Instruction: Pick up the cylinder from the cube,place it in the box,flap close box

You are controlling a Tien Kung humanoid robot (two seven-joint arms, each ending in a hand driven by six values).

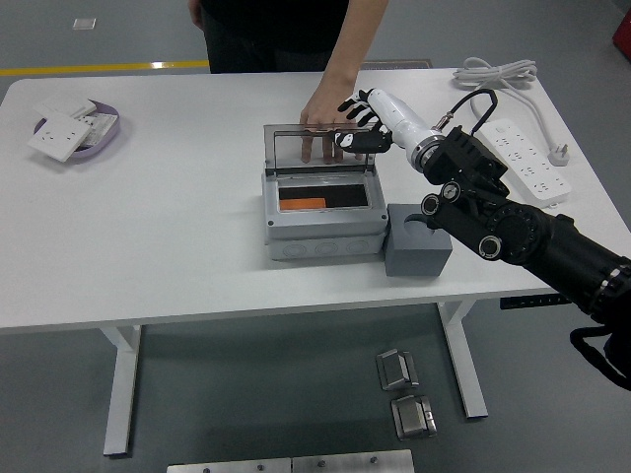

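The right hand (360, 126) is seen at the top edge of the upright clear lid (320, 150) of the grey box (320, 212), its white-and-black fingers (353, 140) curled loosely at the lid's right corner, with nothing gripped in them; whether they actually touch the lid or hover just above it cannot quite be told from this angle. The hand is placed there, it would seem, so the flap can be pushed forward and down over the opening. Inside the box an orange piece (303, 204) is visible on the left, which is probably the cylinder, though the shadowed interior makes that hard to confirm. The grey cube (418, 246) stands just beside the box on its right, and the arm crosses over its top, so its socket is largely hidden. At the far side a person's hand (326, 113) is held right behind the lid, fingers showing through the clear panel, apparently to steady the box while the flap is worked. The pick and the drop look done, with only the closing left. The risk to be watched is the lid being pushed sideways, not down, or the box being shoved. A power strip (523, 158) lies far right, and a dish of wall plates (74, 128) far left. The left arm is not in view.
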